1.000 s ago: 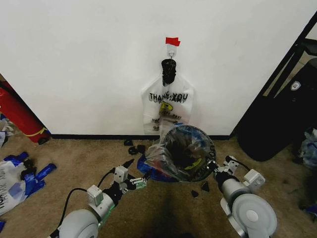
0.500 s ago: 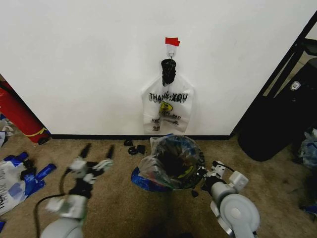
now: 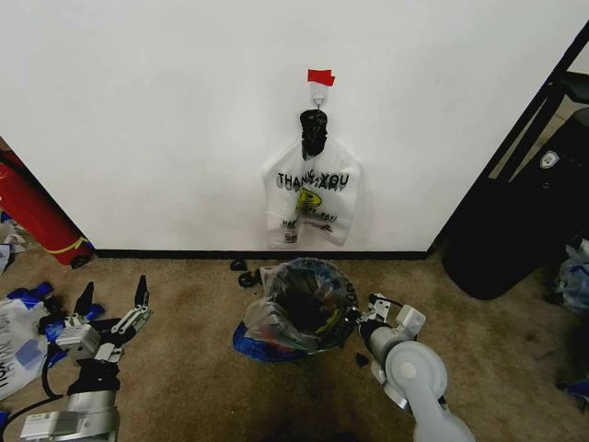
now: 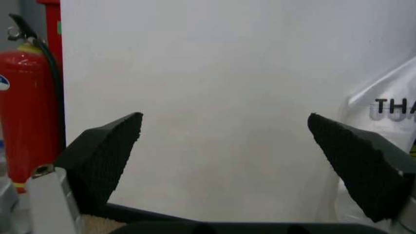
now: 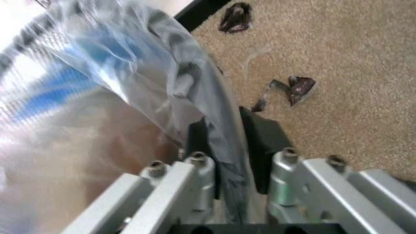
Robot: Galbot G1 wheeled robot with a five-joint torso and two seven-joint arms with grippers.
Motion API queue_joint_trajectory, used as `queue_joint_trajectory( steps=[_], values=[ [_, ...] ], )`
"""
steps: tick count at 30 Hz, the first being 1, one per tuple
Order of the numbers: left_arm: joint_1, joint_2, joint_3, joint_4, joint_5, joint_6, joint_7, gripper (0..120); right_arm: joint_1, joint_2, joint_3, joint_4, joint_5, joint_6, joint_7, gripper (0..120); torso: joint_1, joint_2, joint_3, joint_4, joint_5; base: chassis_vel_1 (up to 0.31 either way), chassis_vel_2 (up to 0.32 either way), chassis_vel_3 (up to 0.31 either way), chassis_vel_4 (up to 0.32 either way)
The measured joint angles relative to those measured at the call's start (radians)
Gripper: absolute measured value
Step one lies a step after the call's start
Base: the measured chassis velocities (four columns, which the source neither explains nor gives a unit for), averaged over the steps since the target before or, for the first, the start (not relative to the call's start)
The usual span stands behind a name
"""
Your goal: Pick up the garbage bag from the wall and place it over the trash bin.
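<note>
My right gripper [image 3: 361, 318] is opening at the rim of the trash bin [image 3: 333, 324], releasing the garbage bag [image 3: 290, 304] film there; in the right wrist view the jaws are on either side of bag [image 5: 117, 97] and rim. The bag drapes over the bin on the carpet [image 3: 202, 368] just below the wall [image 3: 166, 120]. My left gripper [image 3: 115, 304] is off near the carpet's left edge, fingers [image 4: 104, 156] spread, holding nothing.

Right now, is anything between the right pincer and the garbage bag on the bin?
Nothing visible. The right pincer is opening at the trash bin rim, releasing the garbage bag draped over it. The left pincer hangs open, apart.
</note>
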Motion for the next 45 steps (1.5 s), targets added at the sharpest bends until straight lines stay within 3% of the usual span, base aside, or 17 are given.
queue_joint_trajectory(
  steps=[10, 16, 18, 21, 29, 31, 32, 33, 36, 37, 39, 40, 43, 45],
  values=[
    [-0.012, -0.014, 0.002, -0.003, -0.01, 0.02, -0.001, 100, -0.013, 0.0, 0.005, 0.008, -0.008, 0.0, -0.024, 58, 0.0, 0.0, 0.0, 0.0001, 0.0, 0.0, 0.0, 0.0, 0.0],
    [-0.017, -0.011, 0.011, 0.003, -0.01, 0.021, 0.0, 100, -0.029, 0.0, 0.013, 0.023, -0.018, 0.002, -0.046, 73, 0.0, 0.0, 0.0, 0.0001, 0.0, 0.0, 0.0, 0.0, 0.0],
    [-0.021, -0.012, 0.021, 0.008, -0.009, 0.021, 0.0, 100, -0.039, -0.004, 0.02, 0.032, -0.022, 0.003, -0.081, 86, 0.0, 0.0, 0.0, 0.0, 0.0, 0.0, 0.0, 0.0, 0.0],
    [-0.023, -0.013, 0.026, 0.009, -0.008, 0.021, 0.001, 100, -0.041, -0.006, 0.024, 0.034, -0.025, 0.009, -0.106, 95, 0.0, 0.0, 0.0, 0.0001, 0.0, 0.0, 0.0, 0.0, 0.0],
    [-0.024, -0.011, 0.021, 0.007, -0.007, 0.022, 0.004, 100, -0.044, -0.012, 0.025, 0.019, -0.081, 0.038, -0.193, 100, 0.0, 0.0, 0.0, 0.0002, 0.0, 0.0, 0.0, 0.0, 0.0],
    [-0.025, -0.01, 0.018, 0.006, -0.008, 0.025, 0.004, 100, -0.056, -0.012, 0.017, 0.02, -0.178, 0.094, -0.255, 100, 0.0, 0.0, 0.0, 0.0003, 0.0001, 0.0, 0.0, 0.0, 0.0],
    [-0.027, -0.009, 0.017, 0.006, -0.009, 0.028, 0.004, 100, -0.072, -0.01, 0.01, 0.027, -0.307, 0.178, -0.304, 100, 0.0, 0.0, 0.0, 0.0004, 0.0001, 0.0, 0.0, 0.0, 0.0],
    [-0.027, -0.009, 0.017, 0.006, -0.009, 0.028, 0.004, 100, -0.072, -0.01, 0.01, 0.027, -0.307, 0.178, -0.304, 100, 0.0, 0.0, 0.0, 0.0004, 0.0001, 0.0, 0.0, 0.0, 0.0],
    [-0.034, -0.008, 0.031, 0.007, -0.008, 0.035, 0.003, 100, -0.125, -0.001, 0.02, 0.06, -0.577, 0.387, -0.366, 100, 0.0, 0.0, 0.0, 0.0004, 0.0002, 0.0, 0.0, 0.0, 0.0],
    [-0.034, -0.008, 0.031, 0.007, -0.008, 0.035, 0.003, 100, -0.125, -0.001, 0.02, 0.06, -0.577, 0.387, -0.366, 100, 0.0, 0.0, 0.0, 0.0004, 0.0002, 0.0, 0.0, 0.0, 0.0],
    [-0.044, -0.01, 0.054, 0.008, -0.001, 0.042, 0.001, 100, -0.184, -0.001, 0.052, 0.089, -0.76, 0.567, -0.396, 100, 0.0, 0.0, 0.0, 0.0001, 0.0, 0.0, 0.0, 0.0, 0.0],
    [-0.056, -0.016, 0.084, 0.007, 0.017, 0.05, -0.004, 100, -0.263, -0.002, 0.101, 0.134, -0.897, 0.73, -0.419, 100, 0.0, 0.0, 0.0, 0.0, 0.0001, 0.0, 0.0, 0.0, 0.0],
    [-0.069, -0.022, 0.106, 0.007, 0.036, 0.055, -0.01, 100, -0.336, 0.001, 0.138, 0.175, -0.943, 0.809, -0.429, 100, 0.0, 0.0, 0.0, 0.0003, 0.0, 0.0, 0.0, 0.0, 0.0],
    [-0.089, -0.03, 0.139, 0.003, 0.079, 0.065, -0.009, 100, -0.477, 0.025, 0.191, 0.236, -0.954, 0.909, -0.452, 100, 0.0, 0.0, 0.0, -0.0006, -0.0002, 0.0, 0.0, 0.0, 0.0]
  ],
)
